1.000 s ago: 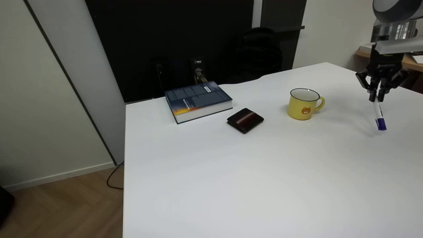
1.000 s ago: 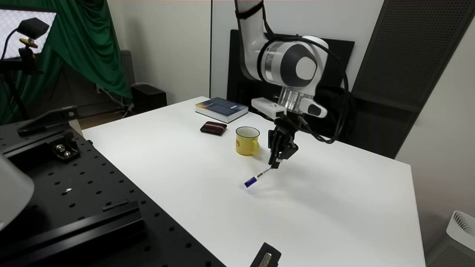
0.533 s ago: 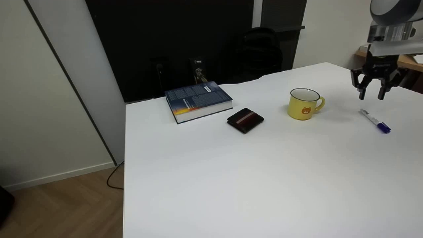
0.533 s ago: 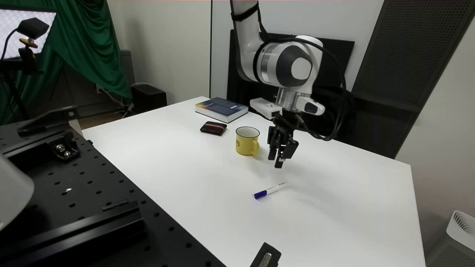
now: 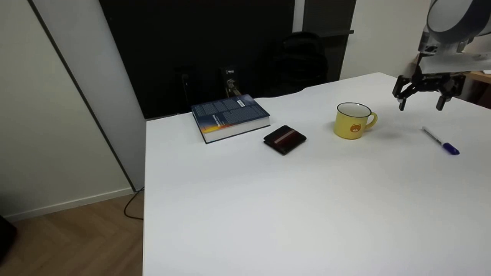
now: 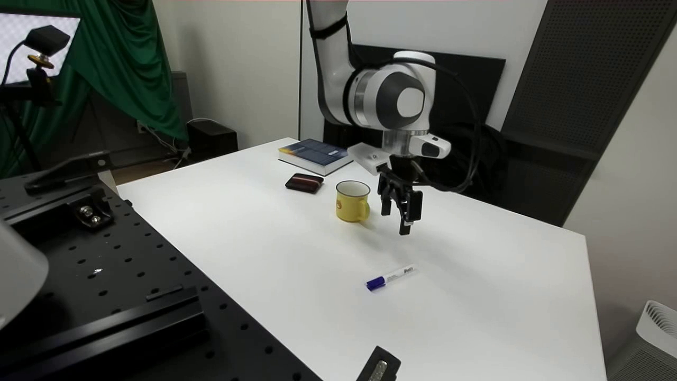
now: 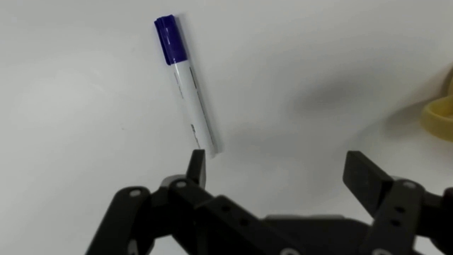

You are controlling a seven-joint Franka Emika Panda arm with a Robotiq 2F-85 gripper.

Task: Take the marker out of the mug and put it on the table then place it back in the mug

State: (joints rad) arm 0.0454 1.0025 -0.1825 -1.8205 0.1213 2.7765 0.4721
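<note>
The marker [image 7: 193, 95], white with a dark blue cap, lies flat on the white table [image 5: 268, 211]. In an exterior view the marker [image 6: 394, 276] rests in front of the yellow mug [image 6: 346, 206], with its cap pointing away from my gripper. My gripper [image 5: 421, 107] hangs above the table, open, with nothing between its fingers. In the wrist view the left finger [image 7: 196, 166] overlaps the marker's white end in the picture, but the gripper is higher up. The mug [image 5: 347, 124] stands upright beside the gripper; only its handle [image 7: 439, 120] shows at the wrist view's right edge.
A dark blue book [image 5: 230, 115] and a dark wallet [image 5: 284, 140] lie on the table beyond the mug. In an exterior view a black perforated mounting plate [image 6: 222, 338] borders the table's near side.
The gripper was shut on the marker a second ago; its fingers have spread wide. The marker has dropped onto the table and shifted slightly. The gripper has moved a little toward the mug.
</note>
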